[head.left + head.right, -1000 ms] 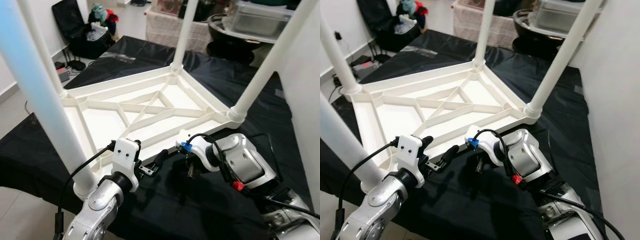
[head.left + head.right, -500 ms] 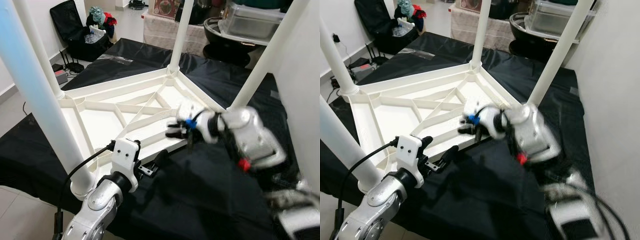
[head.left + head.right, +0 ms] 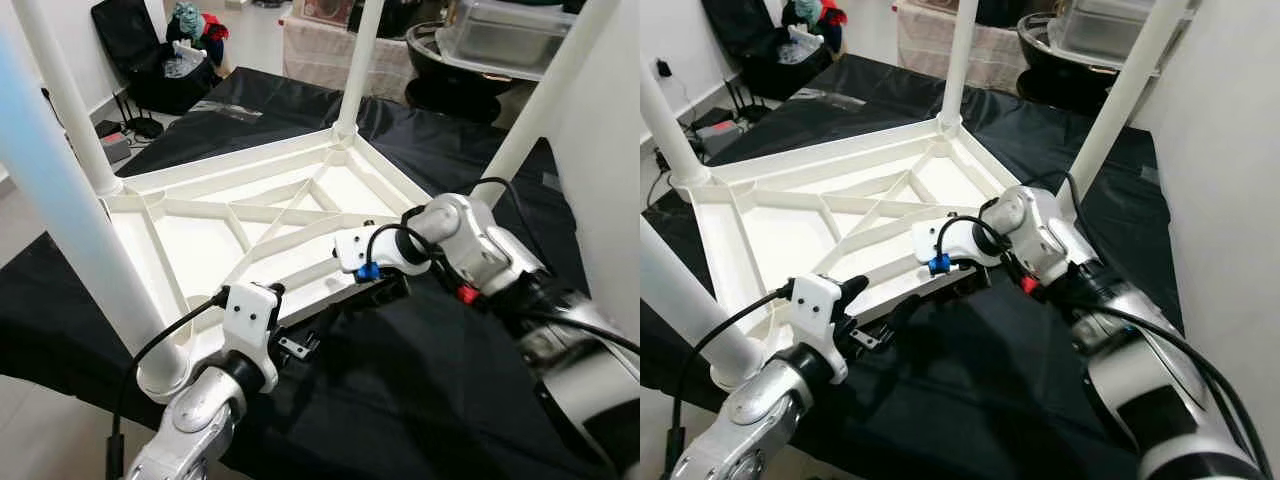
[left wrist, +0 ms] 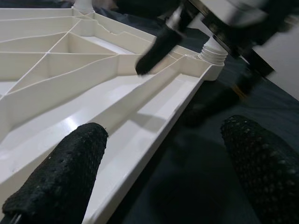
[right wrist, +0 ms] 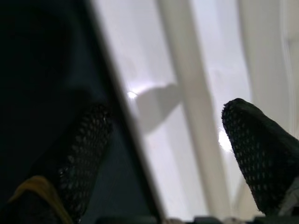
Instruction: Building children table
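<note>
The children's table lies upside down on a black sheet, its ribbed white underside facing up and four white legs standing in the corner sockets. Both grippers work the near rim. The left gripper hangs with its fingers spread wide, one finger over the inside of the rim and the other out over the sheet, straddling the edge without closing on it. The right gripper is also spread, its fingers on either side of the same rim wall further along, well short of the near right leg socket. The risk, as I judge it, is a lopsided grasp: if one side closes or lifts before the other, the light plastic top could twist or slide on the slick sheet, and the tall legs, if only loosely seated, could lean or pop from their sockets. The right arm's cable hangs close to the rim and might snag.
</note>
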You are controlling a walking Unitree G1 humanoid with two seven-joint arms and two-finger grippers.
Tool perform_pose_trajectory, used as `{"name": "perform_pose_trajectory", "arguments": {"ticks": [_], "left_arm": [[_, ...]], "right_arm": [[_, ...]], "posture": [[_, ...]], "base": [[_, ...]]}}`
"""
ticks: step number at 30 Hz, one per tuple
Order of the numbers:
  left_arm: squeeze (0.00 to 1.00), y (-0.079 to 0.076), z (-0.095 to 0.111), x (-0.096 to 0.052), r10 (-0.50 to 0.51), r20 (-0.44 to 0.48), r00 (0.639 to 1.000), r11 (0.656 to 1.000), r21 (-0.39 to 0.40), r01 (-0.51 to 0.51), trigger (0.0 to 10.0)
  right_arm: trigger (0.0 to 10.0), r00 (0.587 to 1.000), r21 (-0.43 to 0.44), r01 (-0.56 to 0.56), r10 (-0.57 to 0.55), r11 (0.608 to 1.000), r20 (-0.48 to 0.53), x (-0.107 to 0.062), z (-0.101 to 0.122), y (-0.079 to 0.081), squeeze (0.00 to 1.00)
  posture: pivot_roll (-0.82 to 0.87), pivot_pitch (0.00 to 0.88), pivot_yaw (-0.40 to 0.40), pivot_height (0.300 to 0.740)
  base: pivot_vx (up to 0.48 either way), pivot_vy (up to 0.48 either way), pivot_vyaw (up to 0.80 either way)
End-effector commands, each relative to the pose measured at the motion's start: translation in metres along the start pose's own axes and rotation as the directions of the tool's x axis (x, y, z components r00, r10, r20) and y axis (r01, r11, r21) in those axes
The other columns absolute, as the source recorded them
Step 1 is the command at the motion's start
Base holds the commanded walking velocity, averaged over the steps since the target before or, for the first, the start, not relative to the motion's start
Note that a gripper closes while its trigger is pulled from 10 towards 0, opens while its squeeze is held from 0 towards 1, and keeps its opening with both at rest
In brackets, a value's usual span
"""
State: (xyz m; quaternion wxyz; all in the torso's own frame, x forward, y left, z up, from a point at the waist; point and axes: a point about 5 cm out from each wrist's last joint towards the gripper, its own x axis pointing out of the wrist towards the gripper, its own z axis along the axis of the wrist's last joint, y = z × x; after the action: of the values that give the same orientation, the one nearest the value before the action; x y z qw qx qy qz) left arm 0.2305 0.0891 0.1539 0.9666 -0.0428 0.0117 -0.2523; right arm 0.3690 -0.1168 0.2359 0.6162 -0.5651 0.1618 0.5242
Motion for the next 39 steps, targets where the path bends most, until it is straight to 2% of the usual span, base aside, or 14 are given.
{"name": "perform_pose_trajectory", "arguments": {"ticks": [1,2,7,9,10,11,14,15,22,29,33,36,38,39], "left_arm": [[0.0,-0.006,-0.001,-0.003,-0.012,-0.008,1.0,1.0,-0.022,0.012,10.0],[0.0,-0.006,-0.001,-0.003,-0.012,-0.008,1.0,1.0,-0.025,0.011,10.0],[0.0,-0.007,0.001,-0.003,-0.01,-0.006,1.0,1.0,-0.029,0.009,10.0],[0.0,-0.008,0.001,-0.003,-0.008,-0.006,1.0,1.0,-0.03,0.008,10.0],[0.0,-0.008,0.001,-0.003,-0.008,-0.006,1.0,1.0,-0.03,0.008,10.0],[0.0,-0.008,0.001,-0.003,-0.007,-0.005,1.0,0.999,-0.032,0.007,10.0],[0.0,-0.008,0.001,-0.003,-0.006,-0.005,1.0,0.999,-0.033,0.006,10.0],[0.0,-0.008,0.001,-0.003,-0.005,-0.004,1.0,0.999,-0.034,0.005,10.0],[0.0,-0.008,0.001,0.0,0.001,-0.002,1.0,0.999,-0.034,-0.001,10.0],[0.0,-0.006,0.001,0.002,0.004,-0.001,1.0,1.0,-0.031,-0.004,10.0],[0.0,-0.005,0.001,0.004,0.003,0.0,1.0,1.0,-0.03,-0.003,10.0],[0.0,-0.005,0.0,0.005,0.003,0.002,1.0,1.0,-0.029,-0.003,10.0],[0.0,-0.005,0.0,0.005,0.003,0.002,1.0,1.0,-0.029,-0.003,10.0],[0.0,-0.005,0.0,0.006,0.003,0.002,1.0,1.0,-0.028,-0.003,10.0]], "right_arm": [[10.0,0.999,-0.019,-0.022,0.022,1.0,-0.031,0.003,-0.003,-0.001,0.96],[10.0,0.997,-0.024,-0.067,0.065,0.998,-0.046,0.002,-0.006,-0.001,0.0],[10.0,0.97,-0.072,-0.222,0.213,0.972,-0.115,0.004,-0.013,0.008,0.0],[5.6,0.956,-0.093,-0.271,0.257,0.958,-0.145,0.007,-0.015,0.013,0.0],[5.6,0.956,-0.093,-0.271,0.257,0.958,-0.145,0.007,-0.015,0.013,0.0],[6.8,0.946,-0.103,-0.298,0.28,0.949,-0.161,0.008,-0.016,0.016,0.0],[6.8,0.94,-0.109,-0.317,0.296,0.942,-0.172,0.009,-0.017,0.018,0.0],[0.0,0.943,-0.112,-0.306,0.284,0.946,-0.174,0.013,-0.016,0.019,0.0],[0.0,0.953,-0.033,-0.275,0.268,0.961,-0.141,0.025,-0.017,0.022,0.0],[0.0,0.951,0.095,-0.276,0.286,0.956,-0.118,0.019,-0.03,0.03,0.0],[0.0,0.961,0.214,-0.248,0.268,0.945,-0.073,0.015,-0.034,0.034,0.0],[0.0,0.968,0.453,-0.245,0.239,0.857,0.071,0.013,-0.031,0.043,0.0],[0.0,0.968,0.453,-0.245,0.239,0.857,0.071,0.013,-0.031,0.043,0.0],[0.0,0.965,0.516,-0.263,0.234,0.815,0.122,0.013,-0.029,0.047,0.0]], "posture": [[-0.03,0.184,-0.151,0.74],[-0.03,0.194,-0.153,0.74],[-0.04,0.199,-0.159,0.74],[-0.04,0.199,-0.162,0.74],[-0.04,0.199,-0.162,0.74],[-0.05,0.2,-0.164,0.74],[-0.05,0.2,-0.164,0.74],[-0.05,0.197,-0.167,0.74],[-0.06,0.189,-0.171,0.74],[-0.08,0.177,-0.166,0.74],[-0.08,0.172,-0.166,0.74],[-0.09,0.168,-0.168,0.74],[-0.09,0.168,-0.168,0.74],[-0.09,0.166,-0.171,0.74]], "base": [[0.0,0.0,0.0],[0.0,0.0,0.0],[0.0,0.0,0.0],[0.0,0.0,0.0],[0.0,0.0,0.0],[0.0,0.0,0.0],[0.0,0.0,0.0],[0.0,0.0,0.0],[0.0,0.0,0.0],[0.0,0.0,0.0],[0.0,0.0,0.0],[0.0,0.0,0.0],[0.0,0.0,0.0],[0.0,0.0,0.0]]}}
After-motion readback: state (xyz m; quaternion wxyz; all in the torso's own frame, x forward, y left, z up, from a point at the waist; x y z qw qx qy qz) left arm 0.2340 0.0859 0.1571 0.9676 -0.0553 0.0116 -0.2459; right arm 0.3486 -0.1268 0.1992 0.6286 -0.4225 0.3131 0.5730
